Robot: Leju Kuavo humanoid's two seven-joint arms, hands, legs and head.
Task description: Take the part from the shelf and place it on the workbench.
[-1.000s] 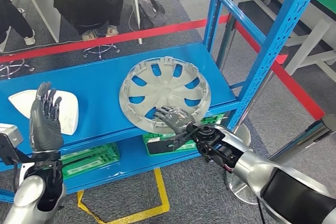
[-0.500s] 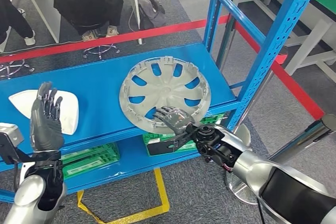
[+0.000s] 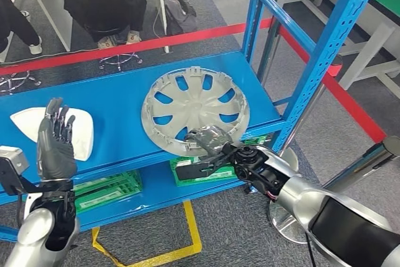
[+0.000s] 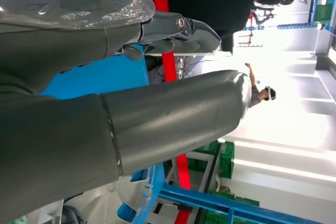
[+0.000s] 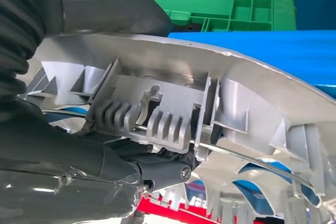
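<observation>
On blue shelf (image 3: 118,117), right hand (image 3: 210,142) gripping hubcap (image 3: 195,112) rim, left hand (image 3: 55,145) raised, fingers apart, nothing held

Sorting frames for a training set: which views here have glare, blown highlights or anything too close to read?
Head view: evenly lit and sharp; the silver plastic wheel cover on the blue metal shelf reads clearly. Left wrist view: the background is blown out to white, and the left hand looms close, with glare streaks on its glossy cover. Right wrist view: sharp on the wheel cover's ribbed rim, the right hand dark in shadow.
</observation>
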